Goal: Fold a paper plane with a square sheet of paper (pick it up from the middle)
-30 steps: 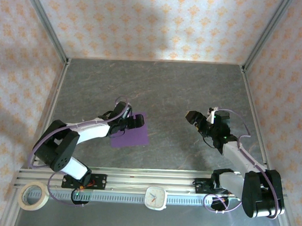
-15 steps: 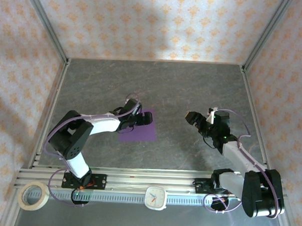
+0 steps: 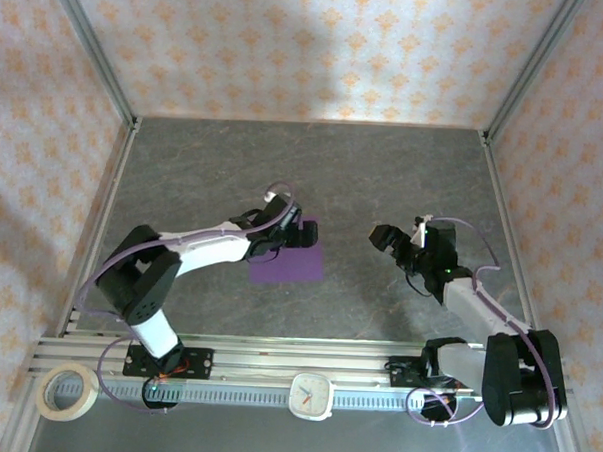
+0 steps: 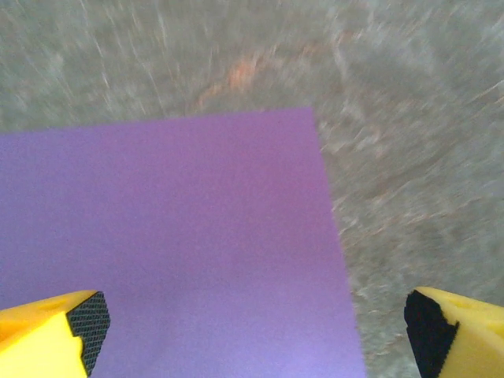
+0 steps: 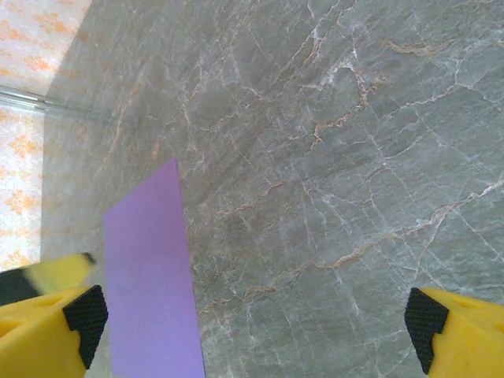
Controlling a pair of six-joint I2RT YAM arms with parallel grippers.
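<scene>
Purple sheet [image 3: 292,264] is found flat on the table [image 3: 384,170], slid toward 3 o'clock under the left gripper [image 3: 299,232] (jaws apart, clamping nothing). The right gripper [image 3: 384,237] is kept agape at 3 o'clock; centring is judged underway, folding unstarted.

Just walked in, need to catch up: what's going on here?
The left fingers are open, low over the purple square sheet of paper, which lies flat and unfolded on the grey table. The right fingers, also open, hover to its right, holding nothing. No fold is made yet.
</scene>
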